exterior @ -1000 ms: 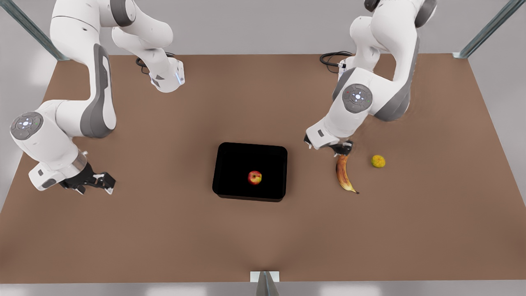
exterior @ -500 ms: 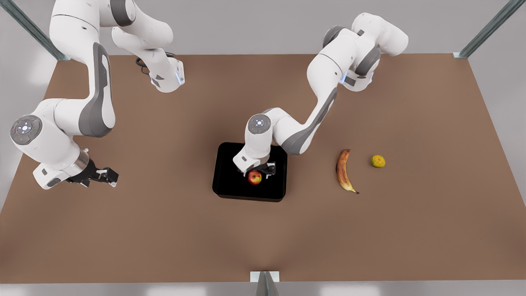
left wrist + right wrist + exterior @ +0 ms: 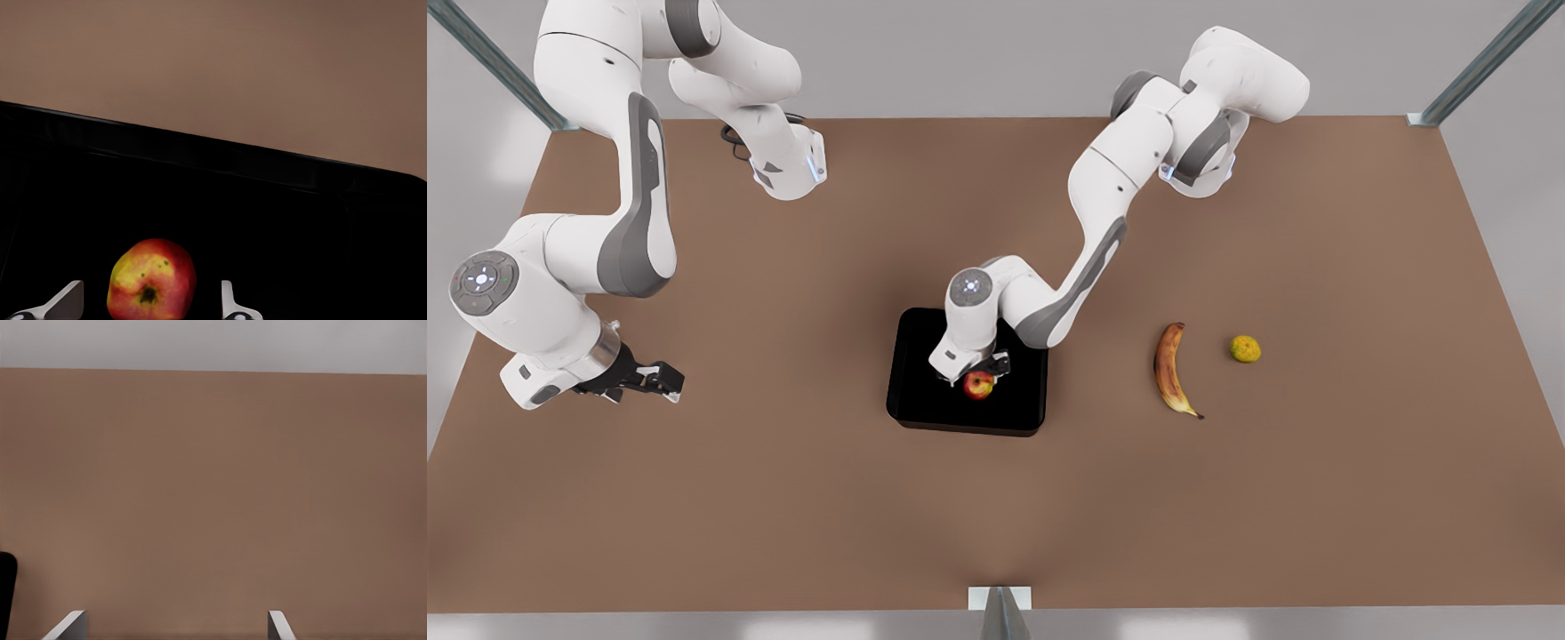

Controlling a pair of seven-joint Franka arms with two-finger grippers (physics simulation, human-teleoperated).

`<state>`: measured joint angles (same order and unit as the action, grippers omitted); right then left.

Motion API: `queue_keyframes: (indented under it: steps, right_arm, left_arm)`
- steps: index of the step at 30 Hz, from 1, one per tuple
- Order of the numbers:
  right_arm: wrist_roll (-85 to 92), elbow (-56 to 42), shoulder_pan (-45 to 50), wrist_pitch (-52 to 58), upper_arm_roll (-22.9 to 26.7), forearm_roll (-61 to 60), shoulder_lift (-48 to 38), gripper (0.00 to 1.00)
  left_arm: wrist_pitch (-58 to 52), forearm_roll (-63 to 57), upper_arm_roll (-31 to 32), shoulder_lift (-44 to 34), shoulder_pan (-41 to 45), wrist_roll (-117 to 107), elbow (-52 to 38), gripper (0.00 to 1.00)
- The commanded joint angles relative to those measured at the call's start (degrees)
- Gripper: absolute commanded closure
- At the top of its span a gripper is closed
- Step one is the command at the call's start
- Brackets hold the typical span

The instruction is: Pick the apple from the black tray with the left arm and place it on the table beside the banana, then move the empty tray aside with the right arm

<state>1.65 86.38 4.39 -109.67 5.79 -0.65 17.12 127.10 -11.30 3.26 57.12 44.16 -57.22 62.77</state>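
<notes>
red apple (yellow patch), black tray, brown-mottled banana

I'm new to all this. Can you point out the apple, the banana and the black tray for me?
apple (image 3: pixel 978 385): front view, on its red middle.
banana (image 3: pixel 1165 369): front view, on its curved mid-body.
black tray (image 3: pixel 925 356): front view, on bare tray floor toward that view's left.

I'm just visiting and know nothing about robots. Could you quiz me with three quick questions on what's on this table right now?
1. True or false: the apple lies inside the black tray.
2. Which gripper sits over the apple: left gripper or right gripper?
3. What small fruit lies on the table beyond the banana, toward the front view's right?

Key: 1 true. 2 left gripper, open around it. 3 the yellow-green fruit.
</notes>
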Motion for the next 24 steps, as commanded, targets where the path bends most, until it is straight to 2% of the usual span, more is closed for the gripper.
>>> queue_keyframes:
  steps: [1,16,17,18,21,22,23,24]
  right_arm:
    - [0.1,0.0,0.0,0.1,0.0,-0.1,-0.1,0.00]
    - [0.1,-0.1,0.1,0.1,0.0,-0.1,-0.1,0.00]
    - [0.1,0.0,0.1,0.1,0.0,-0.1,-0.1,0.00]
    - [0.2,-0.1,0.1,0.1,0.0,-0.1,-0.1,0.00]
    - [0.1,-0.1,0.0,0.1,0.0,-0.1,-0.1,0.00]
    - [0.1,0.0,0.0,0.1,0.0,-0.1,-0.1,0.00]
    - [0.1,0.0,0.1,0.1,0.0,-0.1,-0.1,0.00]
    - [0.1,-0.1,0.1,0.1,0.0,0.0,-0.1,0.00]
  left_arm:
    - [5.4,0.0,0.0,-0.1,0.1,-6.0,2.0,0.00]
    - [8.5,-2.9,-0.8,2.2,0.0,-5.9,4.5,0.00]
    - [8.4,-2.8,-0.8,2.2,0.0,-6.2,4.5,0.07]
    - [8.4,-2.8,-0.8,2.1,0.0,-6.5,4.5,0.21]
    - [7.8,-2.6,-0.8,1.7,-0.1,-6.3,4.4,0.21]
    - [5.1,-2.2,-0.7,0.4,-0.3,-6.1,4.4,0.21]
    - [-3.5,0.0,0.3,-4.1,-1.9,-3.2,4.2,0.21]
    - [-16.6,7.4,0.3,-11.1,-5.7,7.2,3.7,0.21]
